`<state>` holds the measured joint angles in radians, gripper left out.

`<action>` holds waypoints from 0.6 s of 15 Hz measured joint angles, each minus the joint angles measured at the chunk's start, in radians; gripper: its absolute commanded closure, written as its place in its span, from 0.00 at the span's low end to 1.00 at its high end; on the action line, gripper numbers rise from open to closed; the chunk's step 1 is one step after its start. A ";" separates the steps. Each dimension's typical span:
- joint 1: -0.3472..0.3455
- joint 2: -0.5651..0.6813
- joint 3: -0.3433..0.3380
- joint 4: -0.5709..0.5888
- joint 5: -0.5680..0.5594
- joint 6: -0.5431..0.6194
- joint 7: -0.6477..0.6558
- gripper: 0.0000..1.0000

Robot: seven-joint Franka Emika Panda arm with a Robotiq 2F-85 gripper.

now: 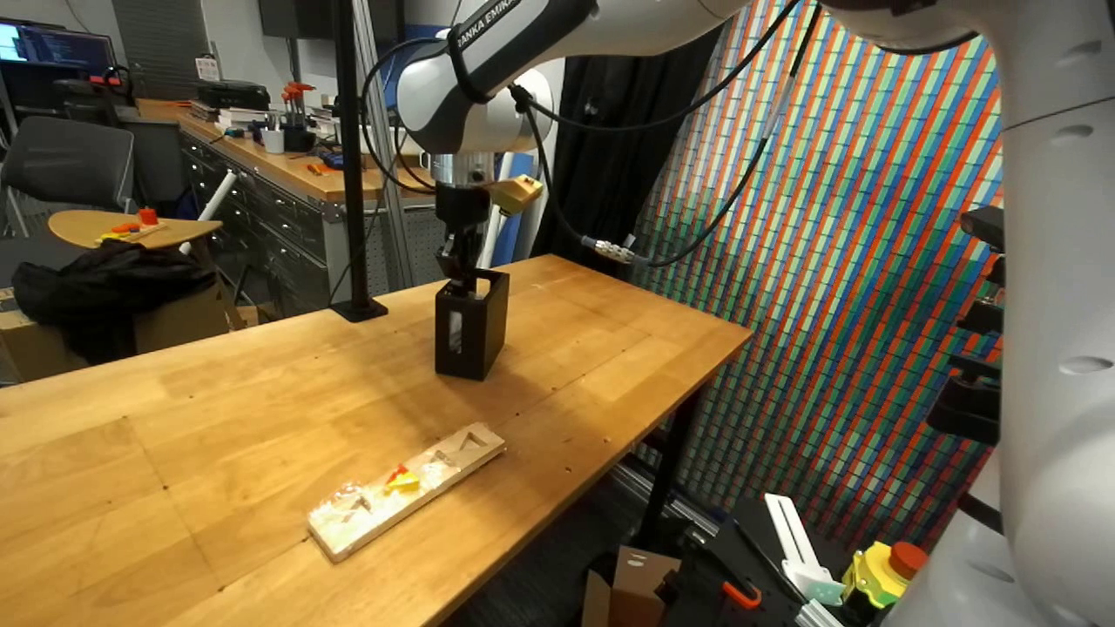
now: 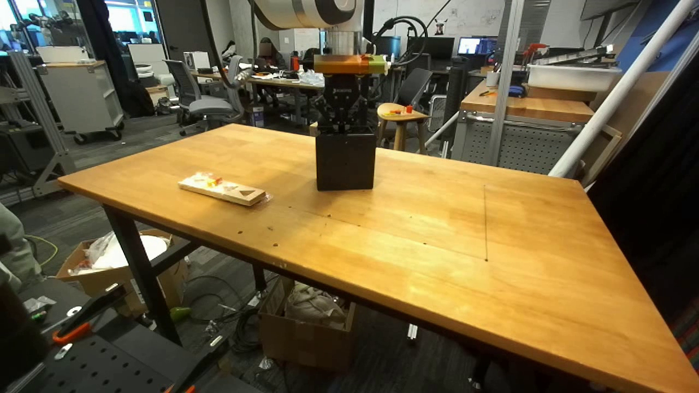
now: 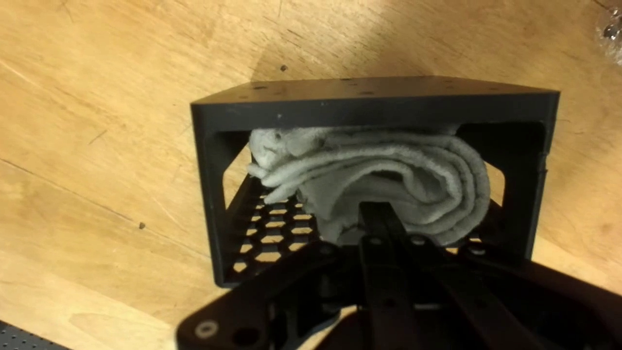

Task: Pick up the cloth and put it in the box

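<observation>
The black box (image 1: pixel 482 335) stands upright on the wooden table, and it also shows in an exterior view (image 2: pixel 345 164). In the wrist view I look down into the open top of the box (image 3: pixel 374 111). The grey-white cloth (image 3: pixel 340 182) lies folded in loops inside it, against one long wall. A pale patch shows through a slot in the box's side in an exterior view. My gripper (image 3: pixel 381 210) points down at the box opening, its two fingers together in front of the cloth. No cloth shows between them. The tips' depth is hard to judge.
A wooden puzzle board (image 1: pixel 409 488) with red and yellow pieces lies on the table (image 2: pixel 426 229), also in an exterior view (image 2: pixel 221 188). A black post (image 1: pixel 355 174) stands at the table's edge. Cables hang from the arm.
</observation>
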<state>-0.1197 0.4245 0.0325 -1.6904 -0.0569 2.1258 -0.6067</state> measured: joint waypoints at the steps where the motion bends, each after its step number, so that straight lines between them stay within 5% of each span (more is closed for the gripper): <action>1: 0.000 0.007 0.000 0.000 0.000 0.000 -0.002 0.97; 9: -0.024 0.037 -0.004 -0.024 0.000 -0.011 -0.018 0.97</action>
<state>-0.1438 0.4614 0.0290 -1.7144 -0.0564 2.1143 -0.6244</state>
